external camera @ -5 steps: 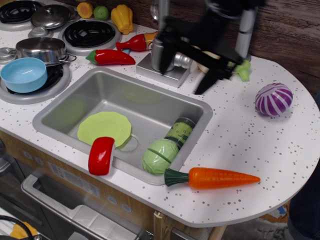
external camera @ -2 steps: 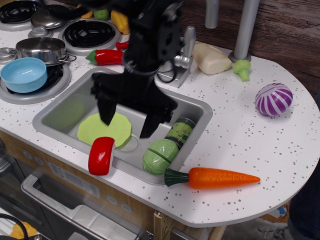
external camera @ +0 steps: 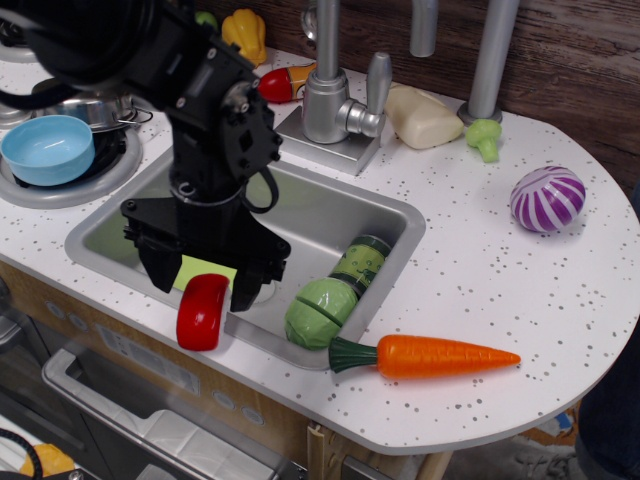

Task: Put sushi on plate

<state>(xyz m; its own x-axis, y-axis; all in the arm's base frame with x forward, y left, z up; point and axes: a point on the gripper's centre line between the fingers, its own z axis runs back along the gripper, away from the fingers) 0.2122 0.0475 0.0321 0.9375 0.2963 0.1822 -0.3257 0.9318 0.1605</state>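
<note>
The end effector point(external camera: 201, 284) is positioned at lower left of the frame, over the front of the sink point(external camera: 385, 215). Its two black fingers point(external camera: 158, 268) are spread apart, one on each side of the upper end of the sushi point(external camera: 202, 311); contact cannot be confirmed. The sushi, a glossy red oblong, lies on the sink's front rim. The plate point(external camera: 195, 270), lime green, lies in the sink directly behind the sushi and is mostly hidden by the end effector. To the right in the sink are a green cabbage point(external camera: 320, 312) and a dark green labelled cylinder point(external camera: 362, 260). A carrot point(external camera: 430, 356) lies on the table point(external camera: 500, 290) right of the cabbage.
</note>
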